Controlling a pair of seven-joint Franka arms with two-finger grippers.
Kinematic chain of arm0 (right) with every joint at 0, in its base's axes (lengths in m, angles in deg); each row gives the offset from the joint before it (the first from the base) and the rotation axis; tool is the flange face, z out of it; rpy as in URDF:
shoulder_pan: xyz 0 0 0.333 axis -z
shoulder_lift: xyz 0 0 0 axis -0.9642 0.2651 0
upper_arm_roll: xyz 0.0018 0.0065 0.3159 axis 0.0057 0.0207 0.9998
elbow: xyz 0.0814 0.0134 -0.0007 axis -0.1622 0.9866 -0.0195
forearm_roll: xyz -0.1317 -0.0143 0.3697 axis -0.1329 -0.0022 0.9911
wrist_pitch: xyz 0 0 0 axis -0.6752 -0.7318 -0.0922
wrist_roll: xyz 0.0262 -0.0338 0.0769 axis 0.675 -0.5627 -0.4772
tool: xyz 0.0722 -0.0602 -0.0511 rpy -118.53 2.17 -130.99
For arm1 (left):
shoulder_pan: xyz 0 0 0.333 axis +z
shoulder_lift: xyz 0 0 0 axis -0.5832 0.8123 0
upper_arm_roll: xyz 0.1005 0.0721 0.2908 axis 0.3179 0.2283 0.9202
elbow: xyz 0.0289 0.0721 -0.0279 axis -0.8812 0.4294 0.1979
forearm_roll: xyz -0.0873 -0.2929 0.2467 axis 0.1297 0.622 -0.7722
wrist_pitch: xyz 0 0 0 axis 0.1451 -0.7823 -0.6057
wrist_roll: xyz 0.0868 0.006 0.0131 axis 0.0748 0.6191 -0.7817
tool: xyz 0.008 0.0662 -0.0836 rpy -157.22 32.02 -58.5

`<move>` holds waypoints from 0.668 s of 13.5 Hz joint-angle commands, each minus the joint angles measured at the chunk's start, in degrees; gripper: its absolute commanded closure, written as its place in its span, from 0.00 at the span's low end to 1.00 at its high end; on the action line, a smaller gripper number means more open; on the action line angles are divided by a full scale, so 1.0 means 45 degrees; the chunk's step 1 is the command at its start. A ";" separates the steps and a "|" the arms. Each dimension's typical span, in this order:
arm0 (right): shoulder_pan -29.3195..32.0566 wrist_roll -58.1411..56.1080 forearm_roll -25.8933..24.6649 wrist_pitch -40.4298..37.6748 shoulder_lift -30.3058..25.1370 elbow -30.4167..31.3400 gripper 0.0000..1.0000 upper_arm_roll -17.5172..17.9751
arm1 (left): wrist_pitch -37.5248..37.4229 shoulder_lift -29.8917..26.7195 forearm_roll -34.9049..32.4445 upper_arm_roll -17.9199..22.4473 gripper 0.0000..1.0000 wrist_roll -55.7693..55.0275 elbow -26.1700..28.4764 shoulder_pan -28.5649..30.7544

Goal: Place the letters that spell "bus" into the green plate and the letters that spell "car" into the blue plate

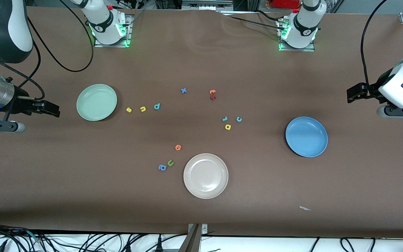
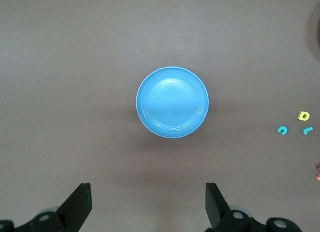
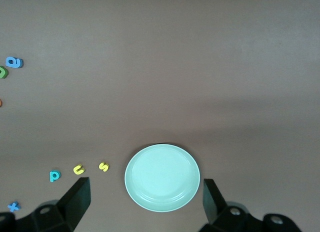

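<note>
A brown table [image 1: 201, 217] spreads before you; nothing is sorted yet, so you are at the very first pick. Take the cream plate [image 1: 205, 176] as landmark: the green plate [image 1: 96, 102] lies farther from the front camera toward the right arm's end, with yellow s [image 1: 129, 110], yellow u [image 1: 143, 109] and teal p [image 1: 157, 106] just beside it. The blue plate [image 1: 306, 136] sits toward the left arm's end; teal c [image 1: 239, 119], yellow a [image 1: 228, 127] and teal r [image 1: 224, 119] cluster between. The right gripper [image 1: 55, 111] and left gripper [image 1: 349, 95] hang wide apart, empty. Next, drop the right gripper squarely over the s.
</note>
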 commanded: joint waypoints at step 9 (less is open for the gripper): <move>-0.0012 0.0192 0.0028 0.0256 -0.0123 0.0345 0.01 0.0122 | 0.0091 -0.0318 0.0216 -0.0122 0.00 0.0005 0.0381 0.0145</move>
